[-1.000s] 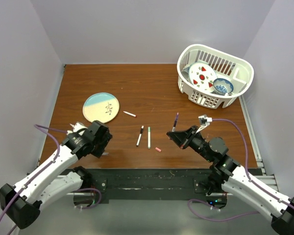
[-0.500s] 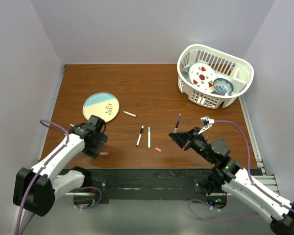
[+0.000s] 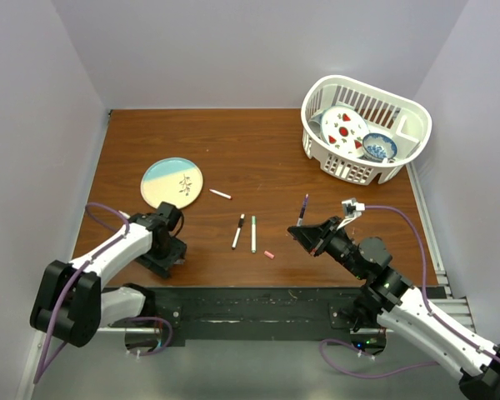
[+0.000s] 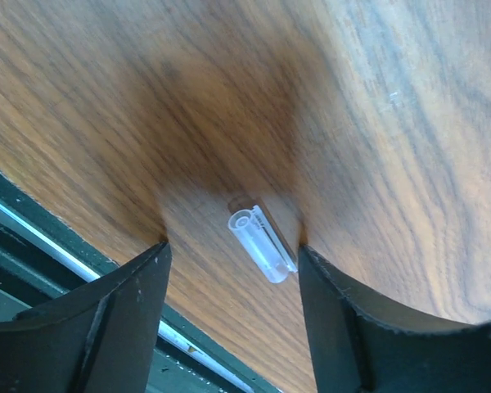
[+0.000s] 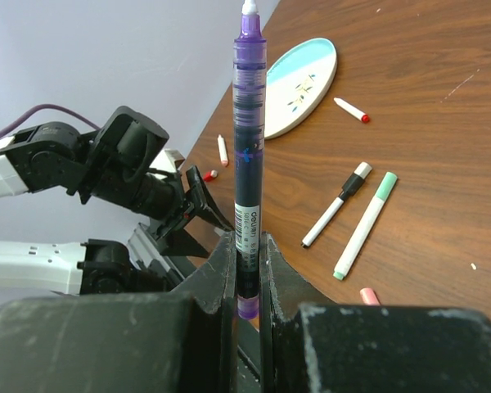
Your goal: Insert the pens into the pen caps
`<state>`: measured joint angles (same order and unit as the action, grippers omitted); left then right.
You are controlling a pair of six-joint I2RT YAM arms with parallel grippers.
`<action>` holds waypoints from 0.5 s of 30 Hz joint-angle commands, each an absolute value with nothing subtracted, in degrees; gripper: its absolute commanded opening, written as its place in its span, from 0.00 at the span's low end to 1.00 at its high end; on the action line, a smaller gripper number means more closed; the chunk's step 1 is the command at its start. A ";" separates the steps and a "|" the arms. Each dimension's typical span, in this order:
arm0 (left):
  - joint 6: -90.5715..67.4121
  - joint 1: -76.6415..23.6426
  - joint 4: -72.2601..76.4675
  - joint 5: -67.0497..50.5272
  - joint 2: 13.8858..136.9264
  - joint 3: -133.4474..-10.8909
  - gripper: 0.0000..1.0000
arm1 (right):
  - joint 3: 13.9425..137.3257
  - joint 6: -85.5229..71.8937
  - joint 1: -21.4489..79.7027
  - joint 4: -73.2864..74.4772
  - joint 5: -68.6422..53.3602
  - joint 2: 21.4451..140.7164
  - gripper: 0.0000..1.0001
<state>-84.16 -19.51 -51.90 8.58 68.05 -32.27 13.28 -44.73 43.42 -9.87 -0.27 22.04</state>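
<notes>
My right gripper (image 5: 247, 246) is shut on a dark purple pen (image 5: 249, 123) and holds it upright, tip up, above the table's near right part (image 3: 302, 208). My left gripper (image 4: 231, 254) is open and low over the wood near the front left edge (image 3: 172, 257). A small clear pen cap (image 4: 262, 244) lies flat between its fingers, touching neither. A black-capped pen (image 3: 238, 231) and a green-capped pen (image 3: 252, 234) lie side by side at mid-table. A pink cap (image 3: 269, 254) lies next to them, and a red-tipped white pen (image 3: 220, 193) lies farther back.
A round blue-and-cream plate (image 3: 172, 182) lies at the left. A white basket (image 3: 365, 129) with dishes stands at the back right. Another white pen (image 5: 222, 150) and a red cap (image 5: 209, 174) lie near the left arm. The black front rail (image 4: 82, 262) runs close by the left gripper.
The left arm has folded in and brought its gripper down toward the front edge over the clear cap, its jaws narrowing a little. The right gripper has barely shifted with the purple pen.
</notes>
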 commanded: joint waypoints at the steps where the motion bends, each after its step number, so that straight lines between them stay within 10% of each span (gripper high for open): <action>1: -84.46 -19.25 -48.34 12.03 70.13 -32.87 0.66 | 14.50 -43.68 43.24 -10.28 1.23 21.62 0.00; 11: -83.94 -19.25 -49.21 16.61 67.77 -33.31 0.35 | 14.50 -44.47 43.16 -11.86 0.27 23.38 0.00; 15: -83.23 -19.25 -50.80 18.72 66.71 -34.45 0.07 | 14.50 -44.91 43.24 -12.39 0.18 23.47 0.00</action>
